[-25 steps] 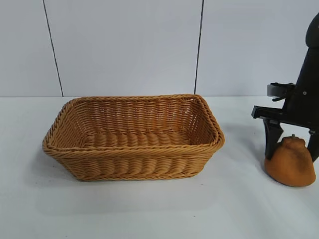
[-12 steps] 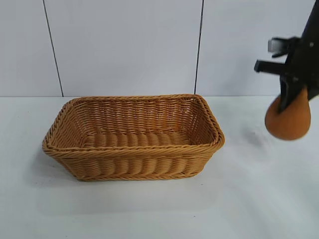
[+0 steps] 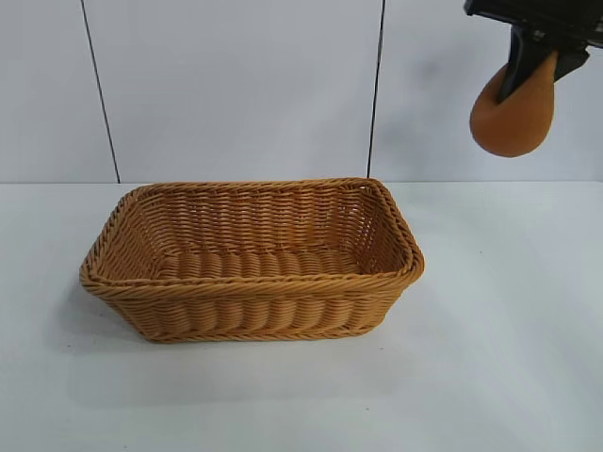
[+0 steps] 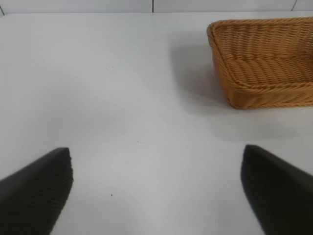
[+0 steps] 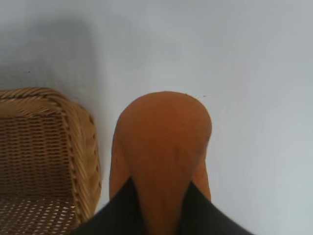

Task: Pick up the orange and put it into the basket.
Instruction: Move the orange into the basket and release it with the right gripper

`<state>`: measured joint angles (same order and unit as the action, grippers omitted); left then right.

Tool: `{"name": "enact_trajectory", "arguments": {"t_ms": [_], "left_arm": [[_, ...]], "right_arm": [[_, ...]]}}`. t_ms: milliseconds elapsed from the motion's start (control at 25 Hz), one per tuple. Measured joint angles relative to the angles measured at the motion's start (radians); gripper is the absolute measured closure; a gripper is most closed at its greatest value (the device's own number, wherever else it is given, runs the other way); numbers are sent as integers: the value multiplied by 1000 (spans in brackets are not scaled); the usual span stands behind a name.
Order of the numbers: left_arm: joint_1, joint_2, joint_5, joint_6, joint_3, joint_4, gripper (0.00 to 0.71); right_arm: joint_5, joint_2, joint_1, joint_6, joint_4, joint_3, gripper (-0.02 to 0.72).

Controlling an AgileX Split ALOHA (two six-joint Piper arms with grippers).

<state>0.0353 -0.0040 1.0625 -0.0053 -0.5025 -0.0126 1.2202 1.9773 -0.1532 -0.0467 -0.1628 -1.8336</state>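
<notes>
Orange (image 3: 512, 111) hangs in the air, pinched at its narrow neck by the right gripper (image 3: 533, 58), which sits at the top right of the exterior view. The black fingers (image 3: 520, 56) press in from either side of the neck, and the fruit's rounded bulk swings out below them and slightly toward the basket. In the right wrist view the orange (image 5: 164, 147) fills the space just ahead of the claw, squeezed between the two dark fingers (image 5: 117, 210).

Well below the right gripper and off to its side, the basket (image 3: 252, 282) rests on the white table (image 3: 490, 377); the wrist view shows one corner of its braided rim (image 5: 83, 147) beside the fruit.

The left gripper (image 4: 156, 191) hovers high over the table with its jaws spread wide, holding nothing, the basket (image 4: 264, 83) ahead of it and to one side.
</notes>
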Motion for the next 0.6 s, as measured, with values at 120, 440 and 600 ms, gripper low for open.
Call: {"name": "enact_trajectory", "arguments": {"t_ms": [120,440,600], "left_arm": [[0,0,0,0,0,0,44],[0,0,0,0,0,0,44],[0,0,0,0,0,0,44]], "right_arm": [[0,1,-99,-12,0,0,658],[-94,30,-372,-43,-7,0,658],[-162,69,-443,-67,3,0,658]]}}
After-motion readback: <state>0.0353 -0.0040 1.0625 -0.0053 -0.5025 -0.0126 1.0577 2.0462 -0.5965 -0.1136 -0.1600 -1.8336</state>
